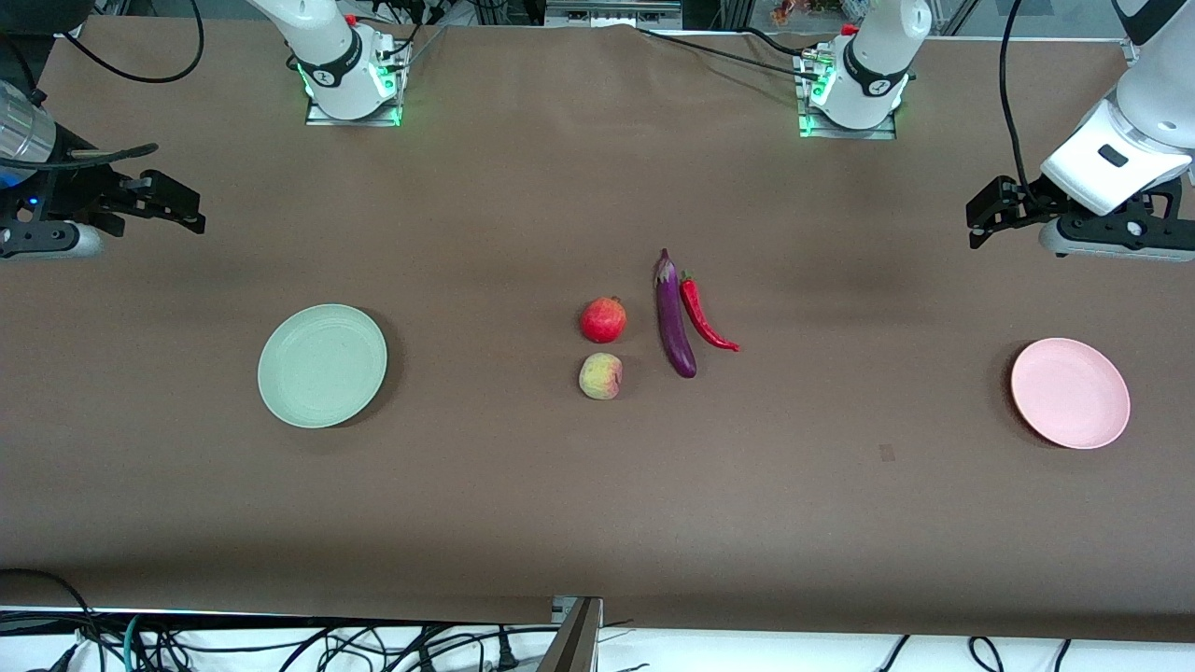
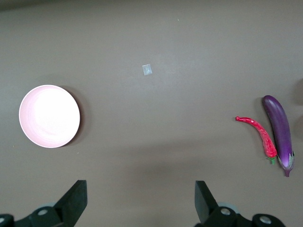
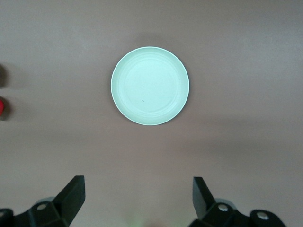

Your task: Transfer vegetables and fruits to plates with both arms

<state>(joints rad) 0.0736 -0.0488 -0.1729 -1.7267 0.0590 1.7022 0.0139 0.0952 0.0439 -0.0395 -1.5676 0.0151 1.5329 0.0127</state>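
A red pomegranate and a yellowish peach lie mid-table, the peach nearer the front camera. Beside them, toward the left arm's end, lie the purple eggplant and the red chili, touching near their stems. The green plate is bare at the right arm's end, the pink plate bare at the left arm's end. My right gripper hangs open and empty, with the green plate in its wrist view. My left gripper hangs open and empty, with the pink plate, chili and eggplant in its wrist view.
A brown cloth covers the table. A small pale patch lies on it near the pink plate. The arm bases stand along the edge farthest from the front camera. Cables hang below the nearest edge.
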